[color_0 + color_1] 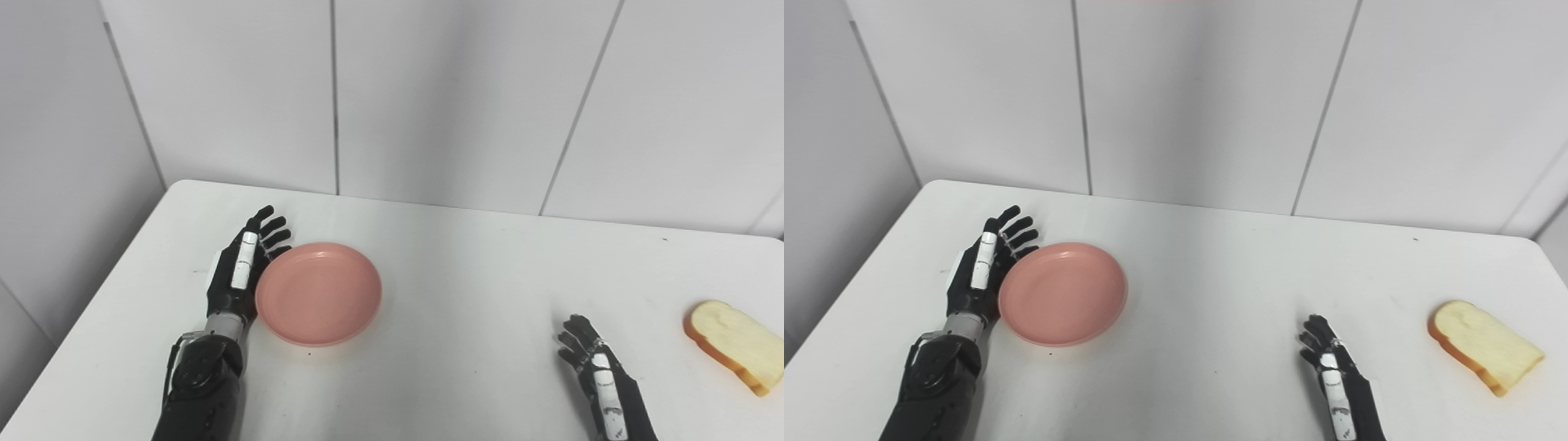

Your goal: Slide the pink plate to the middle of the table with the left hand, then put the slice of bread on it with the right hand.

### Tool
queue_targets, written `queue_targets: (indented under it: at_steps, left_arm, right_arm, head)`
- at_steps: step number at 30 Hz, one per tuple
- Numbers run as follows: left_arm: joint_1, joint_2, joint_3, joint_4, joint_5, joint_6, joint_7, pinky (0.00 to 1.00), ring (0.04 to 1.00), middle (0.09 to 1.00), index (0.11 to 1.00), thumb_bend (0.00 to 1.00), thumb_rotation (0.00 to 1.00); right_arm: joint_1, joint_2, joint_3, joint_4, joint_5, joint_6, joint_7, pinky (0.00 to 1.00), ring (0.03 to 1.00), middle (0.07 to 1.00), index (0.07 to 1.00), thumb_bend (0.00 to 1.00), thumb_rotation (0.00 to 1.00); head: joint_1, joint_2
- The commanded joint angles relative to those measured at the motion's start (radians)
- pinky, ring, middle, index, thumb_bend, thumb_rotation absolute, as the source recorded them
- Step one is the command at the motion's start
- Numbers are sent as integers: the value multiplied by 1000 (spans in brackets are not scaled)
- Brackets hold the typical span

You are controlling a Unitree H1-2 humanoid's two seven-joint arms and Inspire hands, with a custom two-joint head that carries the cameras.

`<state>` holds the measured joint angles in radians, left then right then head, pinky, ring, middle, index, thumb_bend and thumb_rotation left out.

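Observation:
A round pink plate (318,293) lies empty on the white table (465,263), left of its middle. My left hand (242,269) is open, fingers straight, its palm side against the plate's left rim. A slice of bread (735,344) with a brown crust lies flat near the table's right edge. My right hand (594,367) is open and empty near the front edge, well left of the bread and apart from it.
The table's far edge meets a white panelled wall (392,98). The table's left edge (110,269) runs close beside my left arm.

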<state>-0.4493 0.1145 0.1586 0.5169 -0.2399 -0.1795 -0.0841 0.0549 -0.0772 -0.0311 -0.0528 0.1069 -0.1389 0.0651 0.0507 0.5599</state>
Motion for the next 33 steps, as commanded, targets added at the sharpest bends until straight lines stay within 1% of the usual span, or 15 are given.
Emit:
queue_targets:
  at_steps: [1, 4, 9, 12, 14, 15, 16, 17, 18, 19, 20, 23, 26, 31, 33]
  left_arm:
    - [-9, -11, -16, -17, 7, 12, -16, 692, 773, 792, 816, 887, 826]
    - [4, -22, -31, -22, 4, 20, -25, 695, 779, 795, 814, 876, 822]
    - [23, -44, -59, -23, 5, 32, -44, 708, 775, 797, 801, 890, 807]
    - [33, -66, -72, -28, 0, 42, -54, 719, 788, 813, 807, 894, 795]
    - [34, -77, -76, -29, -1, 44, -55, 721, 788, 812, 803, 897, 793]
    - [34, -80, -76, -29, -4, 44, -56, 726, 791, 814, 802, 888, 795]
    - [34, -80, -76, -29, -6, 45, -58, 730, 794, 815, 801, 880, 796]
    - [34, -85, -75, -28, -11, 44, -61, 732, 795, 815, 801, 878, 796]
    - [34, -91, -74, -27, -17, 46, -64, 733, 798, 819, 803, 869, 795]
    - [33, -96, -73, -27, -22, 47, -67, 733, 800, 824, 806, 865, 799]
    - [33, -98, -71, -26, -25, 48, -70, 734, 801, 827, 808, 861, 802]
    - [30, -112, -70, -22, -36, 48, -75, 738, 799, 826, 809, 858, 809]
    - [25, -127, -70, -19, -39, 48, -71, 739, 800, 821, 805, 858, 808]
    - [21, -136, -74, -12, -40, 44, -87, 736, 799, 818, 802, 872, 815]
    - [27, -143, -77, -18, -45, 48, -93, 748, 806, 821, 806, 872, 812]
  right_arm:
    - [8, 17, 19, -22, -11, 35, 3, 868, 863, 872, 851, 808, 911]
    - [9, 26, 30, -29, -28, 38, -4, 863, 859, 871, 846, 816, 916]
    - [9, 38, 47, -41, -51, 44, -15, 864, 853, 867, 849, 785, 927]
    - [4, 48, 59, -47, -70, 54, -27, 868, 858, 872, 854, 791, 930]
    - [1, 55, 67, -49, -84, 59, -33, 865, 858, 872, 854, 801, 935]
    - [-1, 60, 71, -51, -92, 61, -36, 863, 858, 871, 853, 802, 934]
    - [-1, 64, 75, -52, -97, 62, -39, 861, 858, 870, 853, 801, 933]
    - [-2, 68, 82, -53, -110, 63, -43, 860, 858, 870, 853, 800, 933]
    - [-2, 72, 88, -54, -122, 62, -47, 855, 856, 869, 851, 790, 936]
    - [-3, 77, 93, -54, -131, 61, -50, 847, 853, 869, 849, 776, 933]
    - [-4, 80, 97, -54, -137, 60, -53, 846, 852, 869, 848, 771, 929]
    - [-8, 94, 108, -50, -153, 54, -62, 854, 855, 873, 850, 759, 926]
    - [-12, 104, 116, -50, -173, 57, -72, 848, 853, 875, 855, 751, 929]
    - [-15, 118, 124, -51, -197, 60, -82, 832, 848, 875, 858, 736, 936]
    - [-15, 123, 126, -51, -206, 60, -85, 825, 846, 874, 858, 721, 940]
  head:
    - [-22, 4]
    - [-51, 9]
    - [-75, 17]
    - [-109, 32]
    - [-129, 37]
    - [-160, 42]
    - [-164, 42]
    - [-186, 43]
    - [-196, 43]
    - [-221, 44]
    - [-226, 45]
    - [-273, 47]
    - [-289, 48]
    - [-315, 49]
    - [-325, 49]
